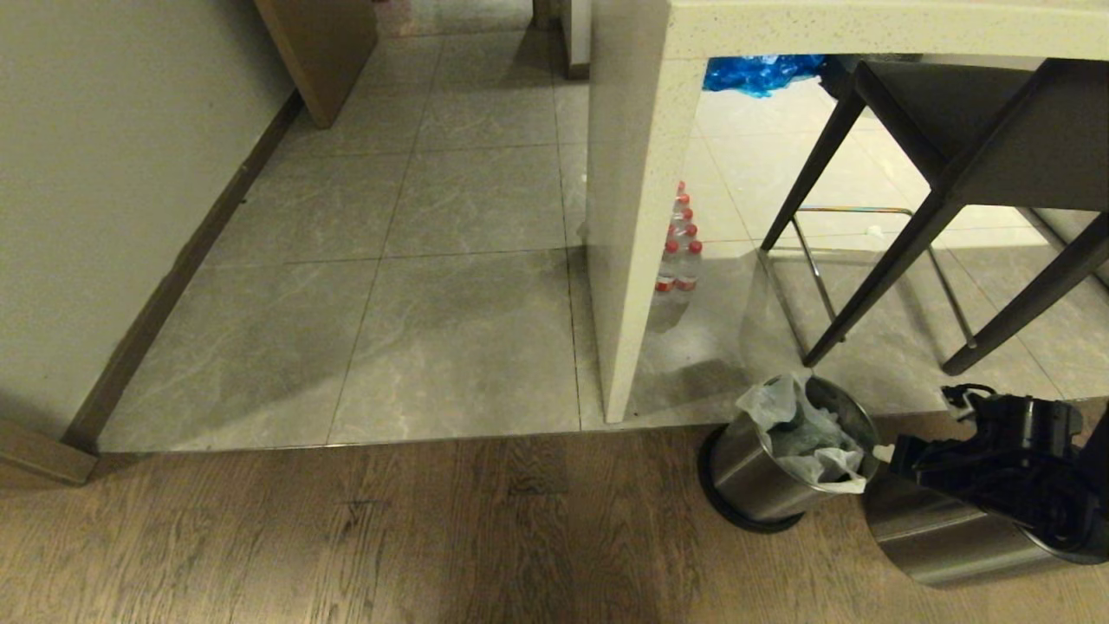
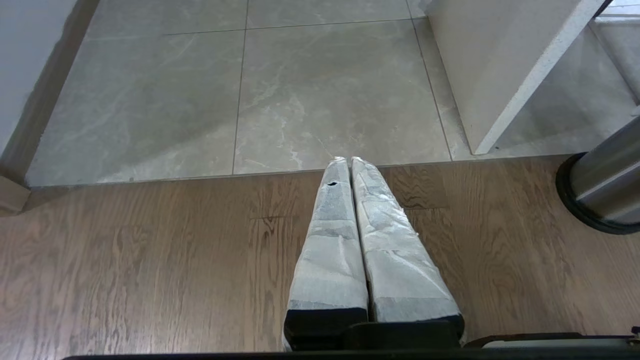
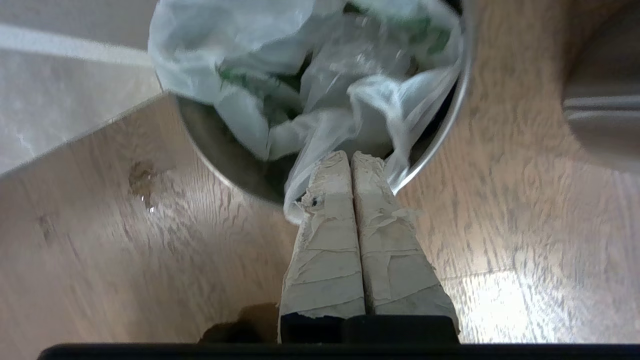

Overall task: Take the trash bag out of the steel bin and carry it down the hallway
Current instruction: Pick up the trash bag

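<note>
Hallway floor (image 1: 450,260): you are looking at grey marbled tiles running away between the cream wall and the counter (image 1: 641,217), meeting wood planks (image 1: 390,529) in front.
Counter: its pale speckled side panel is standing just behind the steel bin; a dark stool (image 1: 944,173) is standing to its right.
Steel bin (image 1: 762,477): it is standing upright on the wood planks, near the panel's foot.
Trash bag (image 1: 801,433): it is lying crumpled inside the steel bin, with an edge spilling over the rim.
Right gripper (image 3: 350,156): your jaws are pressing tight together at the bin's rim, with the bag's edge draping right beside them; whether any film is being pinched, you cannot tell.
Left gripper (image 2: 348,161): your jaws are resting clenched on nothing, hanging above the planks.
</note>
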Robot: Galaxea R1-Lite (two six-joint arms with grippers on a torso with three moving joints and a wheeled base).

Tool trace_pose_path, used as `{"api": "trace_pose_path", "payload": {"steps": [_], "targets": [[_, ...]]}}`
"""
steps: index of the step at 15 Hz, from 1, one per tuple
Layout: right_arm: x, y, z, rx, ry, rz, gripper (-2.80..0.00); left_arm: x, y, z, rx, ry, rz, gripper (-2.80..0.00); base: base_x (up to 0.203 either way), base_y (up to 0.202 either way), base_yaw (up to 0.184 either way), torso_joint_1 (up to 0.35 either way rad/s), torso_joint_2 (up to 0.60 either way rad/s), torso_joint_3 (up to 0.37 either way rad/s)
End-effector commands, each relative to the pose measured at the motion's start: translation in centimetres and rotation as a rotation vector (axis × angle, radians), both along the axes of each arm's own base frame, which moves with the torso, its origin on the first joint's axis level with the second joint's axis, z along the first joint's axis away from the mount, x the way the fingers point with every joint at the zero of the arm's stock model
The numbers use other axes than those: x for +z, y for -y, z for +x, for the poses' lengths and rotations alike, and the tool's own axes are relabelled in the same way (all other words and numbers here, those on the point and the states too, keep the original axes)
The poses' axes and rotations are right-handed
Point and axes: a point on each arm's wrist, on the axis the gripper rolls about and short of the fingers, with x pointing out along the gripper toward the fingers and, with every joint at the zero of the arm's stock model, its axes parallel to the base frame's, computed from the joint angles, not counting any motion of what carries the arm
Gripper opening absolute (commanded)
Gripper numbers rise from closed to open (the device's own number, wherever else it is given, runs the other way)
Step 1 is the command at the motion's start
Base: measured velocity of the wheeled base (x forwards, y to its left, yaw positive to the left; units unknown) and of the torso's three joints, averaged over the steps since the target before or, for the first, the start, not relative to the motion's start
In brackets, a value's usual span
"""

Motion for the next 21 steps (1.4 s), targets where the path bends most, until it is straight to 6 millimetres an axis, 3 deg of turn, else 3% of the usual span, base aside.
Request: {"api": "trace_pose_path", "payload": {"steps": [1, 4, 6, 7, 9, 14, 16, 21], "targets": [[-0.3, -0.7, 0.2, 0.023, -0.009, 0.008, -2.8, 0.0, 0.0, 0.0, 0.0, 0.0, 0.0, -2.8, 0.0, 0.0, 0.0, 0.0, 0.0, 0.0], [-0.4, -1.3, 0.2, 0.038, -0.021, 0.02, -2.8, 0.0, 0.0, 0.0, 0.0, 0.0, 0.0, -2.8, 0.0, 0.0, 0.0, 0.0, 0.0, 0.0], [0.6, -1.6, 0.0, 0.032, -0.011, 0.042, -2.8, 0.0, 0.0, 0.0, 0.0, 0.0, 0.0, -2.8, 0.0, 0.0, 0.0, 0.0, 0.0, 0.0], [0.9, -1.6, 0.0, 0.042, -0.01, 0.053, 0.0, 0.0, 0.0, 0.0, 0.0, 0.0, 0.0, -2.8, 0.0, 0.0, 0.0, 0.0, 0.0, 0.0], [1.2, -1.5, 0.5, 0.043, 0.009, 0.051, 0.0, 0.0, 0.0, 0.0, 0.0, 0.0, 0.0, -2.8, 0.0, 0.0, 0.0, 0.0, 0.0, 0.0], [-0.3, -2.3, 3.5, 0.102, 0.034, 0.031, 0.0, 0.0, 0.0, 0.0, 0.0, 0.0, 0.0, -2.8, 0.0, 0.0, 0.0, 0.0, 0.0, 0.0], [-0.8, -2.7, 5.7, 0.13, 0.05, 0.015, 0.0, 0.0, 0.0, 0.0, 0.0, 0.0, 0.0, -2.8, 0.0, 0.0, 0.0, 0.0, 0.0, 0.0], [-2.2, -2.5, 8.4, 0.202, 0.049, -0.133, 0.0, 0.0, 0.0, 0.0, 0.0, 0.0, 0.0, -2.8, 0.0, 0.0, 0.0, 0.0, 0.0, 0.0]]}}
